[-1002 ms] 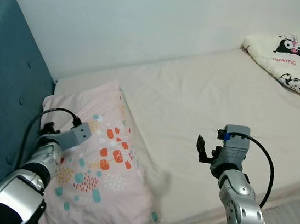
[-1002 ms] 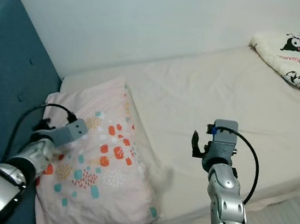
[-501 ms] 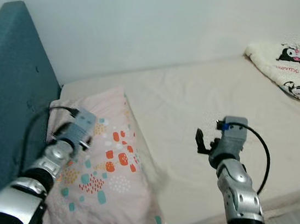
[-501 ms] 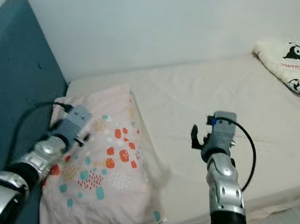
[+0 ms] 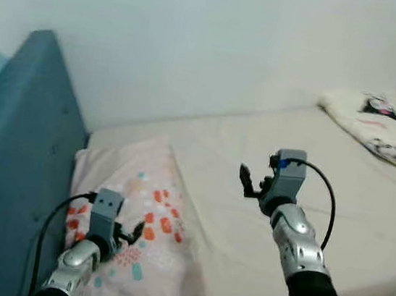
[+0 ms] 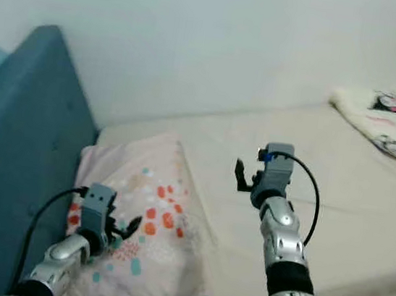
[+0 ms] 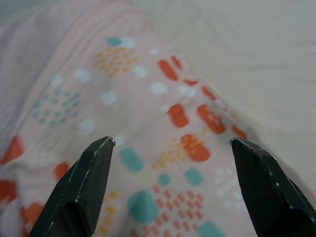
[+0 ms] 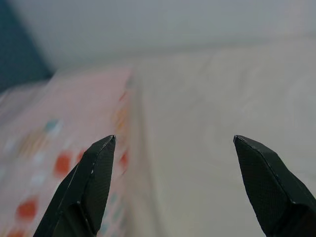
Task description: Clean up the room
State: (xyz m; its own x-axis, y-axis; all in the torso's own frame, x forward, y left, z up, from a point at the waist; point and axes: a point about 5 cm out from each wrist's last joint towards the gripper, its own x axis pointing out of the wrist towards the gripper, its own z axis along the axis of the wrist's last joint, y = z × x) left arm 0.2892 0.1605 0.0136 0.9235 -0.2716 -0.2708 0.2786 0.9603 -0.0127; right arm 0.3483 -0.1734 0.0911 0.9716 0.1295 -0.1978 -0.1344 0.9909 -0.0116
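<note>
While both arms hang over the bed [image 5: 362,235], I see nothing held in either gripper. My left gripper [image 5: 130,232] sits low over the pillow [image 5: 131,212], near its lower half, and my left wrist view shows its two black fingers [image 7: 84,187] spread wide with the pillow's pink cloth and its red, teal and white blotches between them. The fingertips hover above the cloth without touching it.

My right gripper [image 5: 247,181] is raised above the mattress, beside the pillow's right edge but apart from it. Its fingers [image 8: 89,182] are also parted, and through the gap I see the pillow's edge on one side and bare cream sheet on the other.

The pillow lies at the head of the bed, its long left side against the blue headboard [image 5: 14,160], lengthwise along the bed's left side. A second pillow [image 5: 383,128] with black cartoon figures rests at the far right end of the mattress, well apart from both grippers. The cream sheet between the two pillows is slightly wrinkled. A pale wall [image 5: 219,41] runs behind the bed. The head views are somewhat soft, so fine detail on the second pillow's print is blurred.
</note>
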